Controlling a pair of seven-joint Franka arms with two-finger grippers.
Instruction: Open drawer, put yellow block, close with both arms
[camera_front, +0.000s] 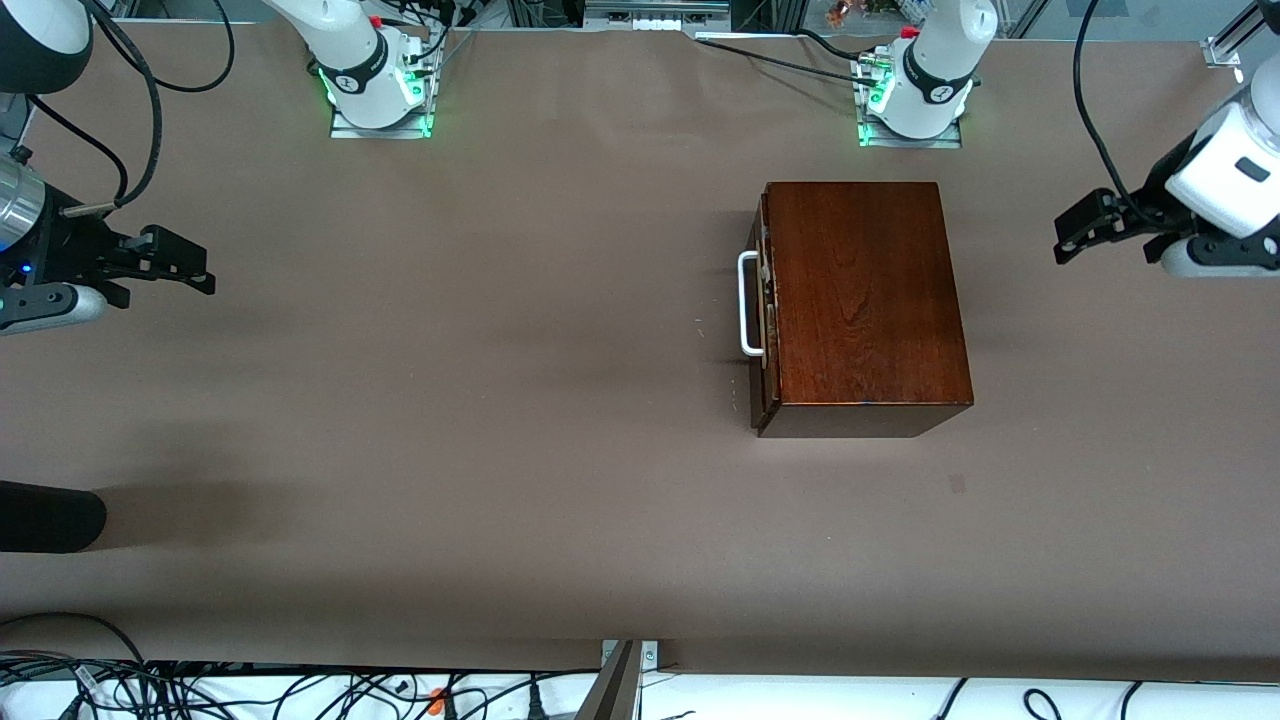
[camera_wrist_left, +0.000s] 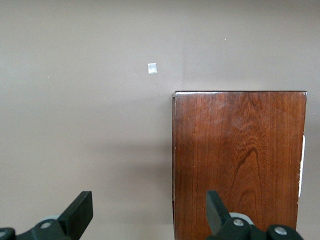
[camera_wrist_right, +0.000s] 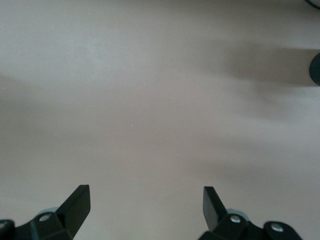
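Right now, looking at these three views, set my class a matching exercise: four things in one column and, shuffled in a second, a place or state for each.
Column one:
1. drawer
2. handle
3. left gripper
4. right gripper

Column two:
A. open, over bare table at the right arm's end
B. white, U-shaped, on the dark front
C. pushed in, shut
D. open, just off the wooden box, at the left arm's end

Pairs: 1-C, 2-B, 3-D, 4-A
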